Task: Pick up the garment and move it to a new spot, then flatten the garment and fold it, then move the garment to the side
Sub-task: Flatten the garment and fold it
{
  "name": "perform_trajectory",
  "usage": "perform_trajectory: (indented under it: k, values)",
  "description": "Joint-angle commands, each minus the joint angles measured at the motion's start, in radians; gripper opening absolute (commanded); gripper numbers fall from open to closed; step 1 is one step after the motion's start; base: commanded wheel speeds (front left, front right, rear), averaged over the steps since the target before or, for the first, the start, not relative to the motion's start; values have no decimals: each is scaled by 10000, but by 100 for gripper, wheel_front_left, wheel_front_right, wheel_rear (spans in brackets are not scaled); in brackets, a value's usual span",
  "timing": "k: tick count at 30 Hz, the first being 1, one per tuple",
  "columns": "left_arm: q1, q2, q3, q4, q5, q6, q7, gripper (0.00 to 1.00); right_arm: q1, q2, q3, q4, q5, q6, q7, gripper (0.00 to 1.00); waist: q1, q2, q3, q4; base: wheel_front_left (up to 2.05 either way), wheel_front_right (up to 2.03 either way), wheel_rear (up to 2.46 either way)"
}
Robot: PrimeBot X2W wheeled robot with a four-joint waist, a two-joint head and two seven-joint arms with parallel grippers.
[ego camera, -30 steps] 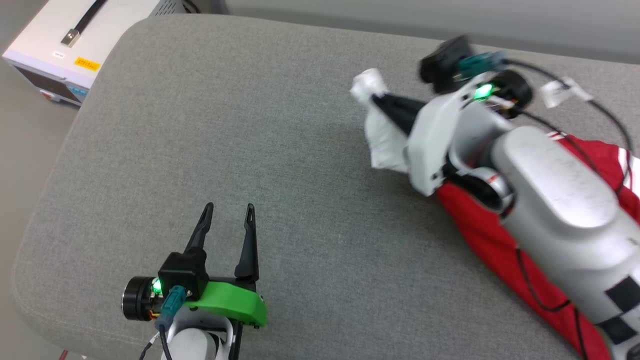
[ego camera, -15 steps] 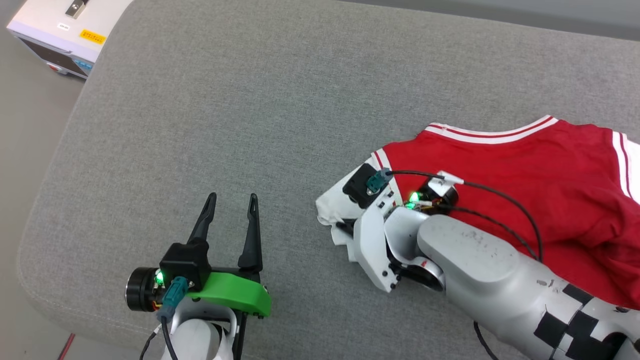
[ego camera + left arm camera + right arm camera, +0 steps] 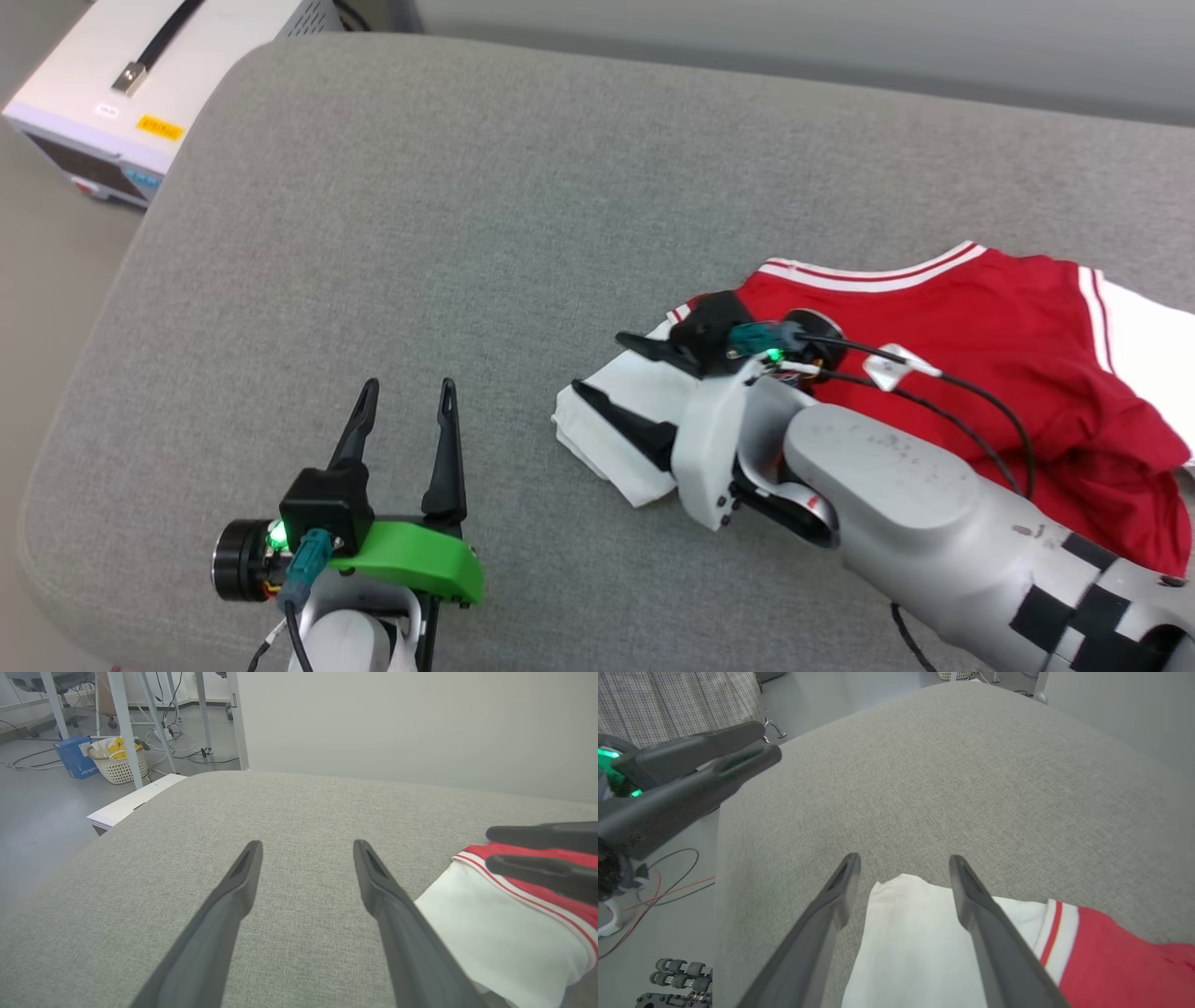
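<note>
The garment (image 3: 990,345) is a red T-shirt lying spread on the right half of the grey cushion (image 3: 448,215), its white sleeve (image 3: 607,443) pointing left. My right gripper (image 3: 600,366) stands open just above that sleeve, holding nothing. From the right wrist, the sleeve (image 3: 915,942) lies under and between the spread fingers, with the red body (image 3: 1120,956) to the right. My left gripper (image 3: 409,387) is open and empty over bare cushion at the lower left. The left wrist view has the sleeve (image 3: 490,938) at its right.
A white box-shaped device (image 3: 112,84) stands on the floor beyond the cushion's left corner. The left wrist view shows a white basket (image 3: 119,763), a blue box (image 3: 74,758) and table legs on the floor farther off. The cushion's rounded left edge is near my left gripper.
The right gripper, shut on the white sleeve a second ago, brought it down onto the cushion, then opened and let it go. The head camera shifted. The left gripper stayed put.
</note>
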Motion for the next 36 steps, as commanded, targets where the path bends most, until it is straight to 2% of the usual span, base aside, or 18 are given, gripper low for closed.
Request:
perform_trajectory:
  k: [1, 5, 9, 15, 23, 31, 36]
  values:
    - [156, -40, 61, -20, 125, -76, -57, 100, 271, -228, -178, -80, -112, -9, -395, 100, 0, 0, -451, -312, 0, 0, 0]
    - [403, -40, 225, -78, 252, -153, -57, 100, 690, -778, -1165, -171, -595, -9, -1308, 100, 0, 0, -807, -563, 0, 0, 0]
    - [617, -40, 370, -163, 346, -222, -57, 100, 1437, -1197, -2883, -396, -1299, -9, -1577, 100, 0, 0, -1050, -801, 0, 0, 0]
    - [845, -40, 525, -264, 451, -309, -57, 100, 3254, -1475, -6603, -1815, -3124, -9, -1602, 100, 0, 0, -1263, -1105, 0, 0, 0]
    - [926, -40, 576, -362, 498, -349, -57, 100, 5049, -1389, -10355, -3253, -4843, -9, -1604, 100, 0, 0, -1378, -1202, 0, 0, 0]
    - [970, -40, 584, -430, 516, -339, -57, 100, 5831, -1331, -12710, -4174, -5518, -9, -1332, 100, 0, 0, -1391, -1122, 0, 0, 0]
    - [928, -40, 662, -553, 545, -336, -57, 100, 5519, -1871, -13034, -4772, -5474, -9, -387, 100, 0, 0, -1157, -1150, 0, 0, 0]
